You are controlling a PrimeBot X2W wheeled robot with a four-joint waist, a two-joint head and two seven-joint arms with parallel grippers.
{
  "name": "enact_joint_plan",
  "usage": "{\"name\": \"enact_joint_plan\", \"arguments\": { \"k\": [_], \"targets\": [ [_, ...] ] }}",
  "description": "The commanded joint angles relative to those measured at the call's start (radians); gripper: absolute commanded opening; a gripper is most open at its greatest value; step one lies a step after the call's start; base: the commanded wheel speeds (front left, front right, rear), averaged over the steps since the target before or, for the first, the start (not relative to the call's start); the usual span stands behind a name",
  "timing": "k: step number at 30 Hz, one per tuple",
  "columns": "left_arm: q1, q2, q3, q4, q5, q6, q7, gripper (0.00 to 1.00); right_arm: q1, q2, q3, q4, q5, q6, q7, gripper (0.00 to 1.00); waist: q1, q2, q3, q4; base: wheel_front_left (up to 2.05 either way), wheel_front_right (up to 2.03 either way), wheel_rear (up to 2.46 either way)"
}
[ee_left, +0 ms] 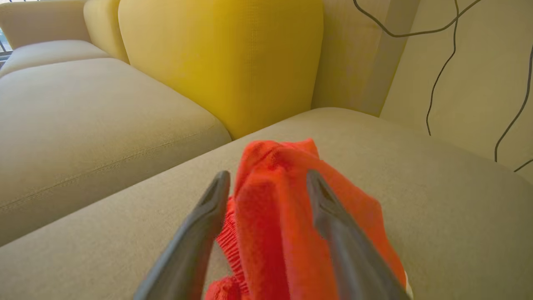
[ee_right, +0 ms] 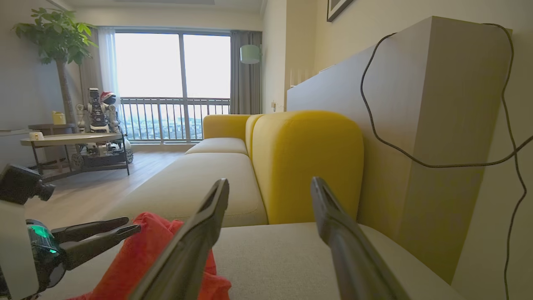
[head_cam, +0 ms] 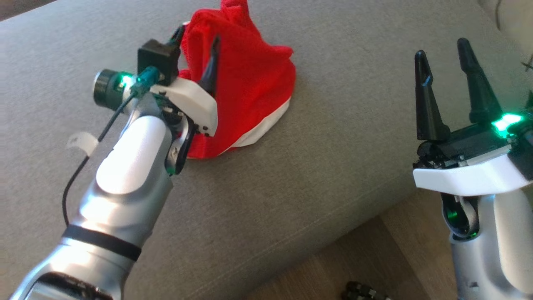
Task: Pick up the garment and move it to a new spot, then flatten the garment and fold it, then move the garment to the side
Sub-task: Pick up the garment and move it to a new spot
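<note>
1. The grey-beige sofa seat [head_cam: 291, 200] takes up most of the head view. Its front edge runs diagonally across the lower right, and a broad stretch of bare cushion lies between that edge and the cloth.
2. In the left wrist view, a yellow backrest [ee_left: 220, 62] stands behind the seat. A neighbouring seat cushion [ee_left: 83, 116] lies to one side, with a deep seam between the two.
3. A pale panel [ee_right: 416, 104] rises at the end of the sofa in the right wrist view, with a dark cable [ee_right: 374, 133] looping over it.
4. Wooden floor [head_cam: 354, 258] shows below the front edge of the seat.
5. The garment [head_cam: 250, 83] sits on the far part of the seat, well back from the front edge. It is red, plush cloth heaped into a peaked mound. Folds run down from the top, and a white band [head_cam: 266, 125] runs along its lower right hem where it meets the cushion.
6. The left gripper [ee_left: 268, 177] is at the mound, its jaws standing wide apart. The raised ridge of cloth stands up between the two fingers, and they are not clamped on it.
7. The right gripper [head_cam: 441, 48] hovers over the right end of the seat, well apart from the garment. Its jaws are spread wide and hold nothing. Bare cushion lies between it and the cloth.
8. A small dark thing [head_cam: 362, 291] lies on the floor near the bottom edge. It is too cut off to tell what it is.
</note>
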Motion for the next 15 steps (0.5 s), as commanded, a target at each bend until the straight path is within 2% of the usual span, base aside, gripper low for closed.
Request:
{"name": "enact_joint_plan", "arguments": {
  "k": [1,4,8,14,15],
  "targets": [
    [-0.034,0.007,0.025,-0.027,-0.002,-0.005,-0.016,1.0,-0.024,0.002,0.019,-0.035,-0.01,0.0,-0.006,1.0,-0.0001,0.0,-0.007,0.021,0.0,0.0,0.0],
    [-0.027,0.007,0.04,-0.018,-0.021,-0.013,-0.049,1.0,-0.018,0.002,0.017,-0.028,-0.033,0.0,-0.006,1.0,-0.0001,0.0,-0.021,0.065,0.0,0.0,0.0],
    [0.001,0.036,0.074,-0.059,-0.04,-0.016,-0.081,1.0,-0.007,0.002,0.012,-0.011,-0.073,0.0,-0.006,1.0,-0.0001,0.0,-0.058,0.144,0.0,0.0,0.0],
    [0.135,0.148,0.188,-0.232,-0.046,0.037,-0.101,1.0,0.025,0.002,0.025,0.034,-0.125,0.0,-0.006,1.0,-0.0001,0.0,-0.139,0.251,0.0,0.0,0.0],
    [0.214,0.169,0.236,-0.314,-0.052,0.053,-0.102,1.0,0.043,0.002,0.016,0.055,-0.135,0.0,-0.006,1.0,-0.0001,0.0,-0.165,0.285,0.0,0.0,0.0]
  ]
}}
